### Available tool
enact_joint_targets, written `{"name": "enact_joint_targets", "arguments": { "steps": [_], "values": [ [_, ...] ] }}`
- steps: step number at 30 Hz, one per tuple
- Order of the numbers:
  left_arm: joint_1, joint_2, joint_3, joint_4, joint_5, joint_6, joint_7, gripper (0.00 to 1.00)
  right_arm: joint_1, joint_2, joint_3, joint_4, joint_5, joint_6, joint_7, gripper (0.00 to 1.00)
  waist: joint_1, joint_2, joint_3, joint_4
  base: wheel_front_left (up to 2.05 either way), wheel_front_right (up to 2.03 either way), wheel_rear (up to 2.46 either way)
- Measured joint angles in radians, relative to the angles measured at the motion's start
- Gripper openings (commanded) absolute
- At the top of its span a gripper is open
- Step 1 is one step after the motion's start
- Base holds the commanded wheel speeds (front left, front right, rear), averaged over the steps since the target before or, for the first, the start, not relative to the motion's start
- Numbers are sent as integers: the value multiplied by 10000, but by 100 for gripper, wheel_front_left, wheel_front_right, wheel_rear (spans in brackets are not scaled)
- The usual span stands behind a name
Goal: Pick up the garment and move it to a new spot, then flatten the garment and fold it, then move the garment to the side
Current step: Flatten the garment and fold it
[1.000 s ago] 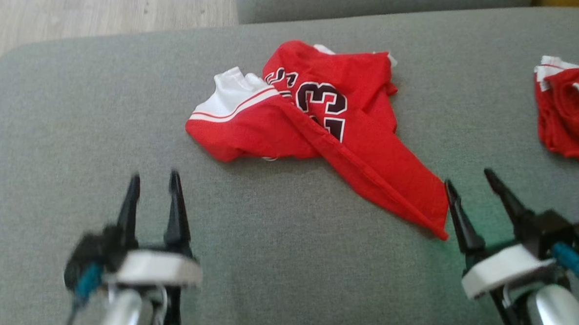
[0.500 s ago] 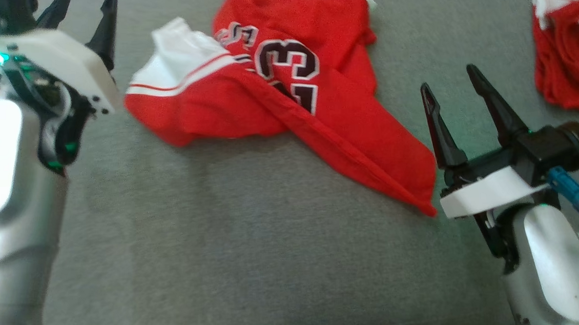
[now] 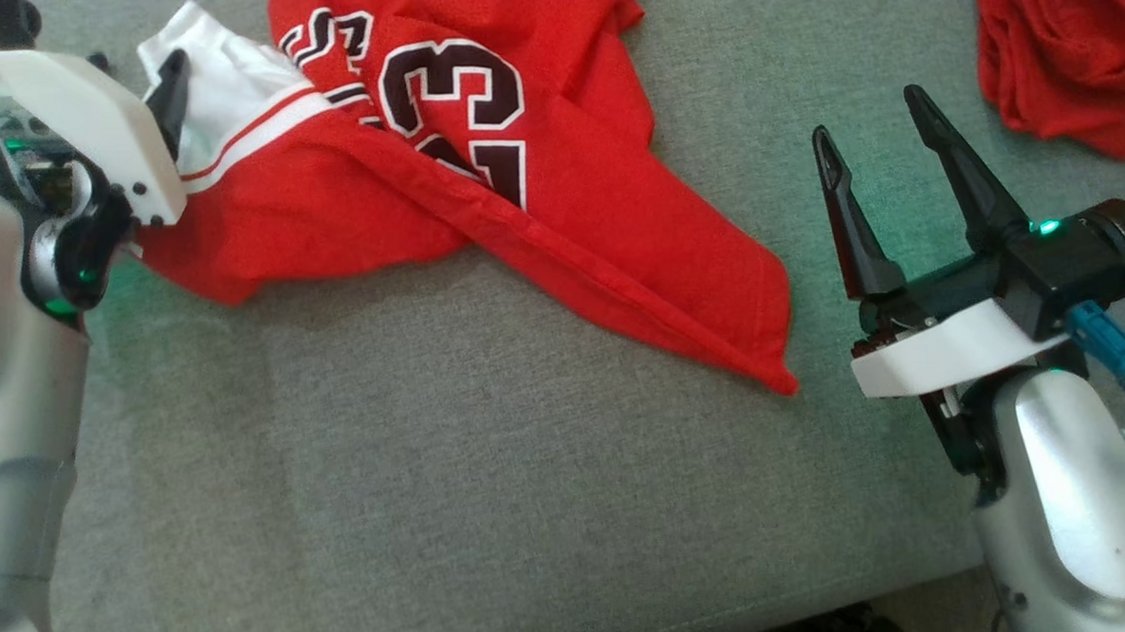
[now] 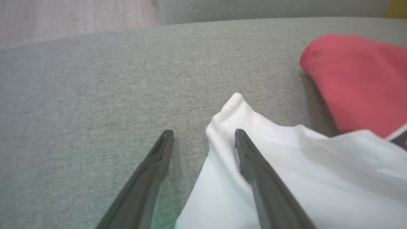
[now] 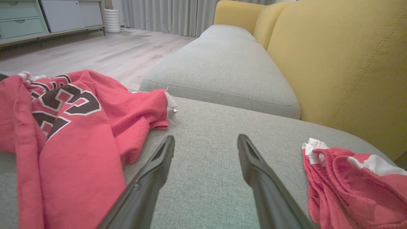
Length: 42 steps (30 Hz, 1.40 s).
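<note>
Both claws wide, nothing held. The garment [image 3: 481, 187], a red jersey with a 23 on it, lies crumpled on the grey sofa cushion [image 3: 438, 511], upper left to centre of the head view, with one pointed hem corner [image 3: 782, 380] trailing to centre right. My left claw [image 4: 203, 133] sits at the upper left of that view, straddling the white trim [image 4: 286, 165]. In the left wrist view one finger is over white cloth and the other over bare cushion; I can't tell if either touches. Risk one: I close here and pinch only a thin edge of trim, which slips out on the lift, or I go too low and nip cushion fabric too. Risk two: the jersey is doubled over itself, so a one-point lift likely hauls it up as a bundle and makes flattening harder. My right claw [image 3: 867, 113] hangs at centre right, near the hem corner but apart from it. A second red garment [image 3: 1064, 57] lies at the upper right, so a sloppy reach could catch the wrong piece. The cushion's front edge runs along the bottom of the head view, so a pull toward me could spill cloth off the sofa.
</note>
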Motion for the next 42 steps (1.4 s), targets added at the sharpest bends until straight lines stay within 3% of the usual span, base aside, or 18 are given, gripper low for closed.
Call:
{"name": "enact_joint_targets", "arguments": {
  "steps": [1,3,4,5,6,7,19,29,37,42],
  "values": [
    [1,0,-13,8,-61,0,127,100,1,2,4,25,0,0,-15,100,0,0,8,-15,0,0,0],
    [1,6,-27,-15,-119,-2,263,78,1,17,8,59,-4,0,-42,100,-2,0,-2,-13,0,0,0],
    [1,13,-27,-29,-142,-2,305,46,1,35,13,67,-4,0,-42,100,-3,0,-5,-10,0,0,0],
    [2,13,-33,-38,-142,-2,307,29,0,48,27,94,-4,0,-42,100,-2,0,-10,-5,0,0,0],
    [4,12,-48,-58,-142,-4,307,4,0,58,44,123,-4,0,-44,100,-1,0,-17,1,0,0,0],
    [5,12,-65,-86,-153,-17,318,0,-2,71,69,146,-4,0,-63,100,-2,0,-26,9,0,0,0],
    [16,-56,-140,-477,-343,-353,-25,0,-9,105,-173,420,-79,0,-161,100,-3,1,-493,407,0,0,0],
    [211,-100,-138,-1482,-554,-593,-928,0,100,105,-330,562,-90,0,-159,100,-2,1,-1210,778,0,0,0],
    [2448,-142,-242,-3739,-957,-685,-1770,0,1045,109,-989,518,-196,0,-105,100,-3,1,-2083,1430,0,0,0],
    [4460,-278,-238,-4916,-1101,-368,-2568,0,1568,213,-1258,408,-282,0,-10,100,-4,1,-2599,1941,0,0,0]
  ]
}}
